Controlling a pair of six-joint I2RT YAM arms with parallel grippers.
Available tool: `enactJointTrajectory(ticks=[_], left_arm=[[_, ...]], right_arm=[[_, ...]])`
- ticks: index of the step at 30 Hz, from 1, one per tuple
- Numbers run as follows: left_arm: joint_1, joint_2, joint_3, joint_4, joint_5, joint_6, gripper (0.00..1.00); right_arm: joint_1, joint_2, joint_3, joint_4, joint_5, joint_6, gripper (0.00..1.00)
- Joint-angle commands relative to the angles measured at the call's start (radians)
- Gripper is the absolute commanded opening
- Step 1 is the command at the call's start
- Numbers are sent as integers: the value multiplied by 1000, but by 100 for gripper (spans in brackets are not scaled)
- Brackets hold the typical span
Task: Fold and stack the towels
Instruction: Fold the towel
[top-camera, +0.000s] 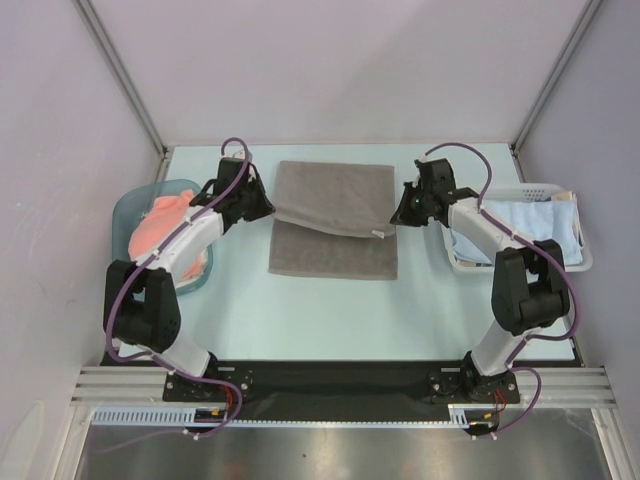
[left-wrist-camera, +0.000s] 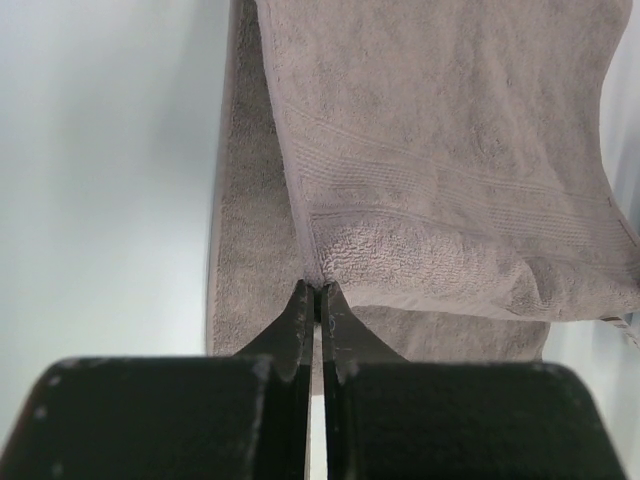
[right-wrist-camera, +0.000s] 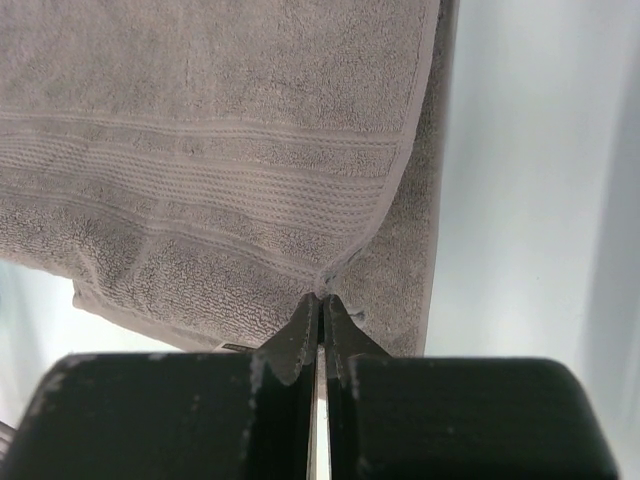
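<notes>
While we held the towel mid-fold, a slip threatened.
Our left gripper and right gripper clenched only corner hems; uneven pulling could free one.

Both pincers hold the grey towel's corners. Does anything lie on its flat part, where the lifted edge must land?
Nothing visible does. The left pincer and right pincer grip the grey towel; its flat part is bare.
</notes>
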Motion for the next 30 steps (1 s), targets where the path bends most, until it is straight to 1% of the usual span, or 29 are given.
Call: enactJointTrajectory(ticks=[1,12,30], left_arm=[[-10,-64,-31,29,-20,-14,0],[-26,-115,-118,53,-21,-20,0],[-29,-164,-200,75,-23,-28,0]], right_arm=[[14,-58,-10,8,17,2,0],[28,-102,-66,11,40,8,0],[50,-147,-113,3,68,8,0]])
